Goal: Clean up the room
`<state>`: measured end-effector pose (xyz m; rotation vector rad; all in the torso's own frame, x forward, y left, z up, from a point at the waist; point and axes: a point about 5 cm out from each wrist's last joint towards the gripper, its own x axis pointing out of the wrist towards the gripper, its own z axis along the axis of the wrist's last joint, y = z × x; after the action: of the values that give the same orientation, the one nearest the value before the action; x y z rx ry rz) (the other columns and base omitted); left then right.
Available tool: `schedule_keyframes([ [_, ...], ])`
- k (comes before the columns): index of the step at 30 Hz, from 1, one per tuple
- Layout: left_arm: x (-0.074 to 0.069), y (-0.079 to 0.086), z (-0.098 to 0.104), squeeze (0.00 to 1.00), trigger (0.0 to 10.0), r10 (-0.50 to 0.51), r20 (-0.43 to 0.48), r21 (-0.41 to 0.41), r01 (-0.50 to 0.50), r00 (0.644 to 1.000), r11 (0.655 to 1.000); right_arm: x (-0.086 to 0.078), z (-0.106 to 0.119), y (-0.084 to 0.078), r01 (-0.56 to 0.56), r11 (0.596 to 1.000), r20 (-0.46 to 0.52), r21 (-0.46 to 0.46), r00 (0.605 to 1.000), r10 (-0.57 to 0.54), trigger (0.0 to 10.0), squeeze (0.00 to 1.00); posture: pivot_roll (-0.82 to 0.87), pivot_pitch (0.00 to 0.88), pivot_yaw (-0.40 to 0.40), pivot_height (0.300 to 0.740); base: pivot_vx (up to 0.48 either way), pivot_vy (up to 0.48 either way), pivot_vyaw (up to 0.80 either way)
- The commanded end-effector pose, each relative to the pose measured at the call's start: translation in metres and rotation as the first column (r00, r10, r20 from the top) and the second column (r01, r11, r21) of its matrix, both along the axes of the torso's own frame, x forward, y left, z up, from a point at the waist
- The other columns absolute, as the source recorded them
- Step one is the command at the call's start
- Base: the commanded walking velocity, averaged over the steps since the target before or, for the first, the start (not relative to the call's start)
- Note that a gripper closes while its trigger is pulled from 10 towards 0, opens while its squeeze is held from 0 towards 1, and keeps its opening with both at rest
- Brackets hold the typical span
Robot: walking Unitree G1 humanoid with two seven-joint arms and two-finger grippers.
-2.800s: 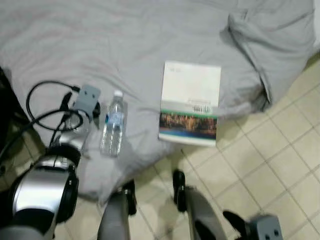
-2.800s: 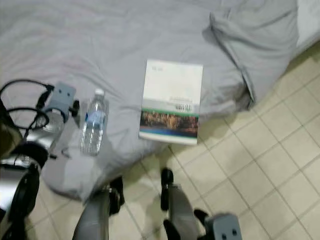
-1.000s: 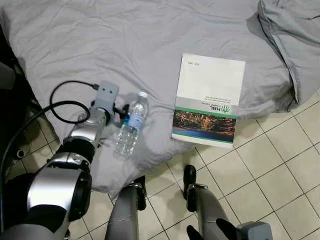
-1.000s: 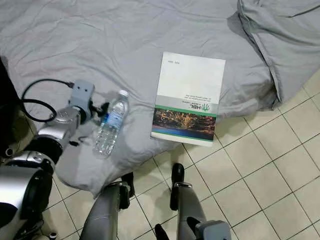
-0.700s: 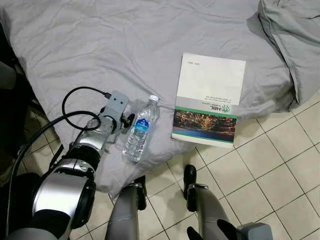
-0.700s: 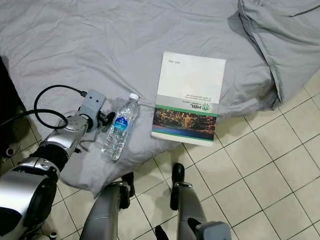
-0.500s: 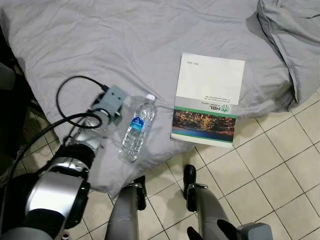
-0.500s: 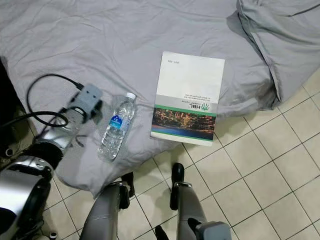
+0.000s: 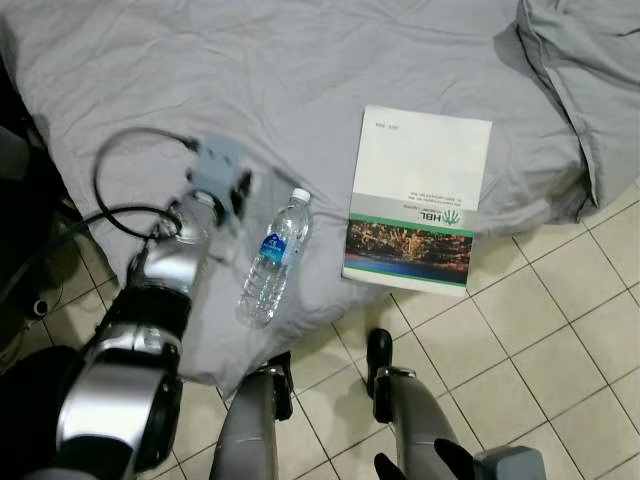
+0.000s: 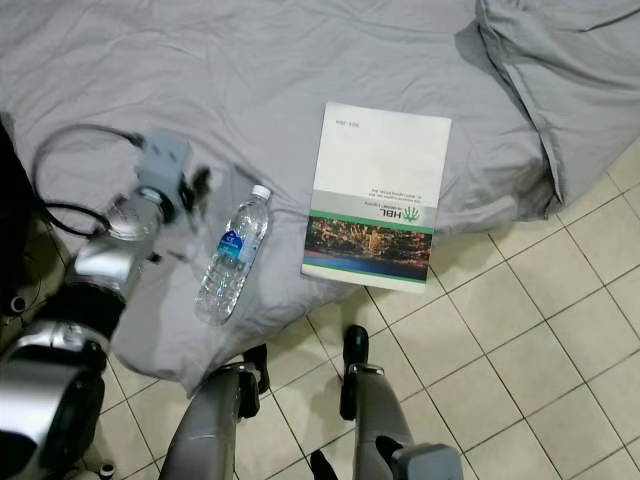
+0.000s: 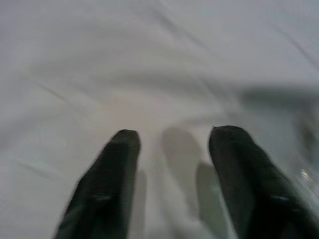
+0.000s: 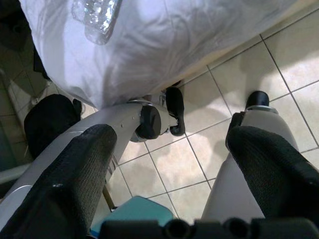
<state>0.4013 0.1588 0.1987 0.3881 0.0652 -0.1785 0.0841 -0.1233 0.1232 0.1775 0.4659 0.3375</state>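
Clear plastic bottle (image 9: 271, 259) lies on grey bed (image 9: 300, 90), left of centre, cap toward upper right, base lower left. Left claw (image 11: 172, 149) fingers apart, beside it.

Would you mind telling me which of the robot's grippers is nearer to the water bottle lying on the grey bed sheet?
Left. The left gripper hovers over the sheet just beside the water bottle, fingers apart. The right gripper hangs low by the robot's legs above the tiled floor, well away from it.
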Motion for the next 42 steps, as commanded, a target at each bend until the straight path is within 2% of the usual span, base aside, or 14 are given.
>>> schedule_keyframes([
  [1,-0.007,0.011,-0.020,0.00,0.0,0.022,-0.070,0.031,-0.020,0.997,0.999,-0.010,-0.011,0.002,-0.007,1.000,-0.084,0.005,0.996,0.007,10.0,0.00,-0.12,0.825,0.138,0.740,0.000,0.000,0.00],
  [3,-0.008,0.013,-0.024,0.00,0.0,0.026,-0.082,0.044,-0.022,0.996,0.999,-0.010,-0.011,0.003,-0.009,1.000,-0.084,0.005,0.996,0.009,10.0,0.00,-0.13,0.828,0.135,0.740,0.000,0.000,0.00],
  [9,-0.011,0.001,-0.023,0.00,0.0,-0.041,-0.102,0.035,0.045,0.994,0.998,-0.010,-0.010,0.001,-0.012,1.000,-0.086,0.003,0.996,0.012,10.0,0.00,-0.13,0.834,0.127,0.740,0.000,0.000,0.00],
  [13,-0.019,-0.009,-0.019,0.00,0.0,-0.100,-0.110,0.004,0.101,0.989,0.995,-0.011,-0.011,0.001,-0.017,1.000,-0.090,0.001,0.996,0.017,10.0,0.00,-0.13,0.836,0.124,0.740,0.000,0.000,0.00],
  [19,-0.025,-0.020,-0.023,0.00,0.0,-0.167,-0.132,0.020,0.171,0.977,0.985,-0.011,-0.011,0.002,-0.020,1.000,-0.091,0.004,0.996,0.020,10.0,0.00,-0.12,0.836,0.127,0.740,0.000,0.000,0.00],
  [20,-0.028,-0.024,-0.028,0.00,10.0,-0.184,-0.145,0.050,0.192,0.972,0.980,-0.011,-0.011,0.002,-0.021,1.000,-0.092,0.005,0.996,0.022,10.0,0.00,-0.12,0.836,0.128,0.740,0.000,0.000,0.00],
  [26,-0.030,-0.034,-0.043,0.00,10.0,-0.181,-0.158,0.133,0.203,0.971,0.970,-0.011,-0.012,0.003,-0.026,1.000,-0.094,0.007,0.995,0.026,10.0,0.00,-0.12,0.835,0.126,0.740,0.000,0.000,0.00],
  [33,-0.039,-0.056,-0.072,0.00,10.0,-0.190,-0.193,0.160,0.222,0.963,0.962,-0.012,-0.014,0.004,-0.031,1.000,-0.098,0.008,0.995,0.031,10.0,0.00,-0.13,0.813,0.127,0.740,0.000,0.000,0.00],
  [39,-0.041,-0.060,-0.075,0.00,10.0,-0.204,-0.186,0.164,0.235,0.961,0.958,-0.010,-0.013,0.003,-0.021,1.000,-0.090,0.004,0.996,0.022,10.0,0.00,-0.14,0.809,0.126,0.740,0.000,0.000,0.00],
  [42,-0.047,-0.069,-0.074,0.00,10.0,-0.262,-0.152,0.199,0.289,0.953,0.936,-0.013,-0.015,0.002,-0.019,1.000,-0.096,-0.001,0.995,0.019,10.0,0.00,-0.14,0.804,0.130,0.740,0.000,0.000,0.00],
])
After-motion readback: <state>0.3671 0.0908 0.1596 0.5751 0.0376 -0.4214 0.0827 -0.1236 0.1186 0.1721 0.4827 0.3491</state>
